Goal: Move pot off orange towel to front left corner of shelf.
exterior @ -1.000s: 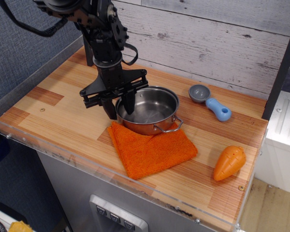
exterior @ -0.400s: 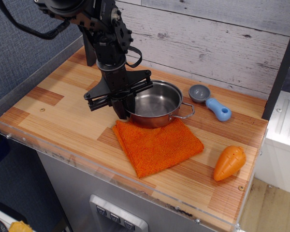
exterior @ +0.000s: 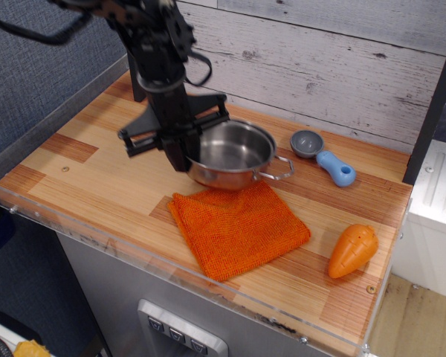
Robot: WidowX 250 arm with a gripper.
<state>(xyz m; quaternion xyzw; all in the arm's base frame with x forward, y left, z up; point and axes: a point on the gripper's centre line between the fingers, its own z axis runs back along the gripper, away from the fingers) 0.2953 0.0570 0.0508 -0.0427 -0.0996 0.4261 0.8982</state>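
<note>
Already the gripper [exterior: 184, 152] has the pot [exterior: 232, 155] by its left rim, one finger inside the bowl and the other down the outer wall, jaws closed onto the steel. The pot appears raised clear of the orange towel [exterior: 238, 228], hanging above the towel's back edge and slightly tilted; its near wire handle points right, toward the scoop [exterior: 323, 157]. Whether any part of its base brushes the cloth I cannot tell.

For the move to come, the thing that matters is direction: the front left corner of the shelf [exterior: 52, 195] lies to the left of the pot and nearer the clear edge, on the gripper's own side, so the arm would pull the pot leftward and forward, not push it. That stretch of planks looks bare, with the towel well to its right.

Of containers there are two. The pot is empty, showing only bright metal inside. The scoop's grey bowl looks empty too. A carrot toy [exterior: 352, 251] lies near the right front, well apart from the path.
</note>
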